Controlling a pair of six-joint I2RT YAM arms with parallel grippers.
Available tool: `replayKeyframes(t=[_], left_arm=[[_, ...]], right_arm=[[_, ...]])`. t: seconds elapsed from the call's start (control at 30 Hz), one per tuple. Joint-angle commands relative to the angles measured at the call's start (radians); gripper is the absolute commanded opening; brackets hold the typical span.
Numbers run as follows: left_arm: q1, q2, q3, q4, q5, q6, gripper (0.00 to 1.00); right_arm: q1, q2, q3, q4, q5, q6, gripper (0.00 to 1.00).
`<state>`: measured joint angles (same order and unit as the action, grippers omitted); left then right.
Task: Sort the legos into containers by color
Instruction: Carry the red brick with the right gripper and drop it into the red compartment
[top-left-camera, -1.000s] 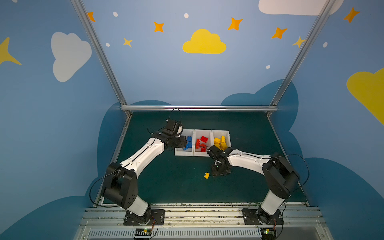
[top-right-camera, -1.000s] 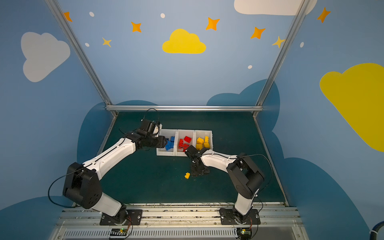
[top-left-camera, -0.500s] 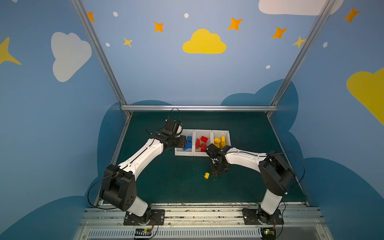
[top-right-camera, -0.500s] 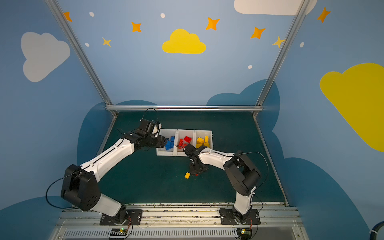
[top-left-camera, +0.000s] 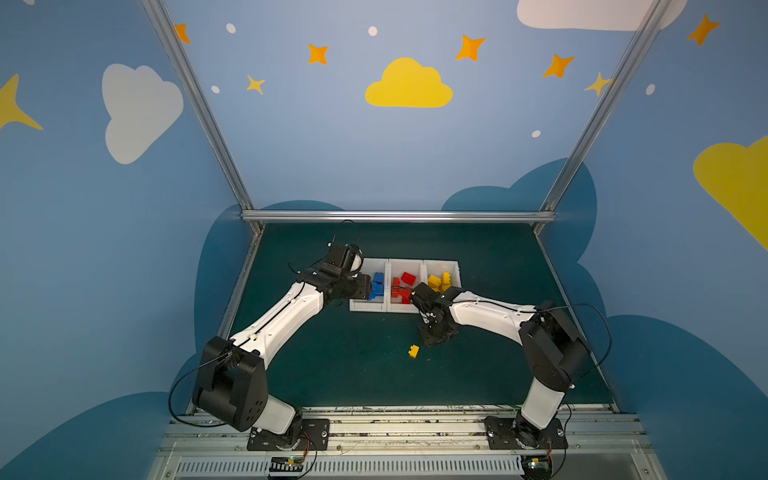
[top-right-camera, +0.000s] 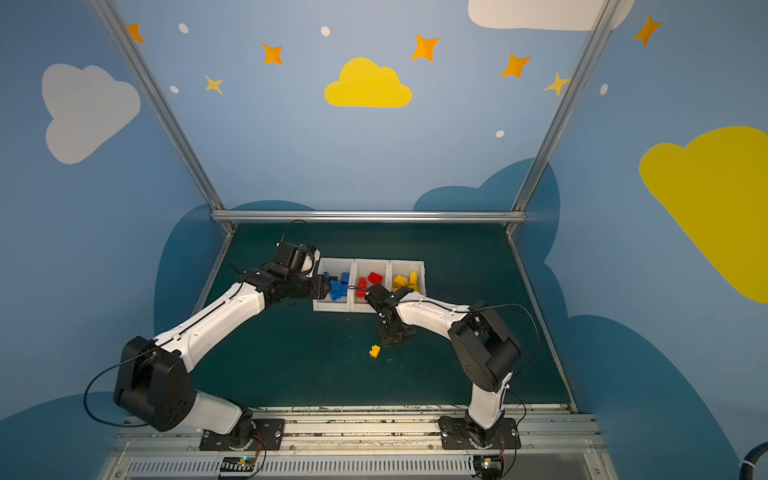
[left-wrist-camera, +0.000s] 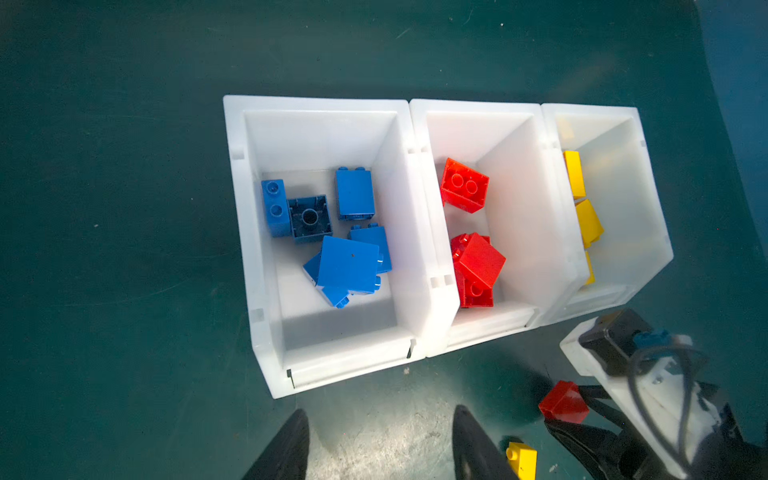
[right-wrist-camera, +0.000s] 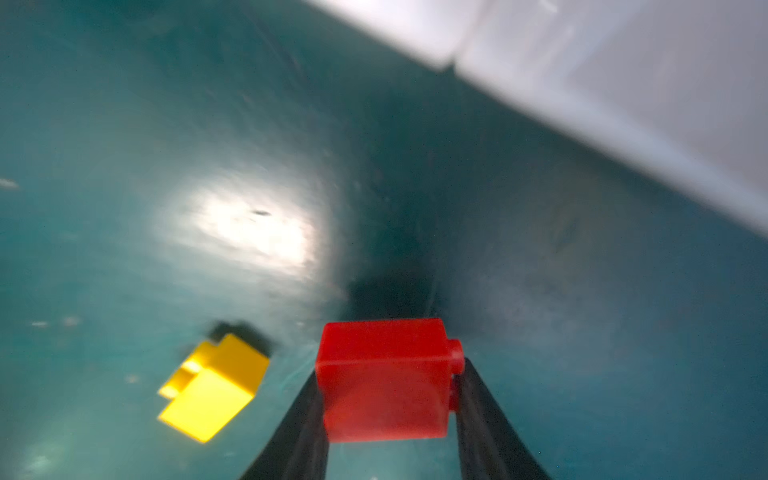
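Observation:
The containers (top-left-camera: 368, 306) (top-right-camera: 332, 306) (left-wrist-camera: 316, 104) are three joined white bins. The left one holds blue legos (left-wrist-camera: 345, 249), the middle one red legos (left-wrist-camera: 478, 257), the right one yellow legos (left-wrist-camera: 586, 220). My right gripper (top-left-camera: 432, 338) (top-right-camera: 390, 338) (right-wrist-camera: 387, 374) (left-wrist-camera: 569, 409) is shut on a red lego (right-wrist-camera: 374, 353) (left-wrist-camera: 563, 401), low over the mat in front of the bins. A loose yellow lego (top-left-camera: 413, 351) (top-right-camera: 375, 351) (right-wrist-camera: 214, 386) (left-wrist-camera: 522, 457) lies on the mat beside it. My left gripper (left-wrist-camera: 379, 411) (top-left-camera: 365, 289) (top-right-camera: 326, 289) hangs open and empty at the blue bin's front.
The dark green mat (top-left-camera: 332, 365) spreads in front of the bins. A metal rail (top-left-camera: 395, 216) and blue walls close off the back and both sides. The right arm's white link (top-left-camera: 486, 311) reaches across in front of the yellow bin.
The right gripper's jaws have closed onto the red lego, staying in nearly the same spot. The left arm and the loose yellow lego have hardly moved.

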<state>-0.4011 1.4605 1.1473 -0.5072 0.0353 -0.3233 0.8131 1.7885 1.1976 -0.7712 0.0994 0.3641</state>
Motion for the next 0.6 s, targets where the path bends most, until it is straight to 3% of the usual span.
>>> replayKeyframes(t=[0.0,0.57], left_arm=[[0.004,-0.052,-0.032,0.002,0.003,-0.019,0.56],[0.001,-0.237,-0.227,0.007,0.036,-0.089,0.57]], right_arm=[[-0.005,-0.049,0.119,-0.044,0.023,-0.065,0.32],[-0.095,0.321,0.660,-0.131,0.025,-0.215,0.33]])
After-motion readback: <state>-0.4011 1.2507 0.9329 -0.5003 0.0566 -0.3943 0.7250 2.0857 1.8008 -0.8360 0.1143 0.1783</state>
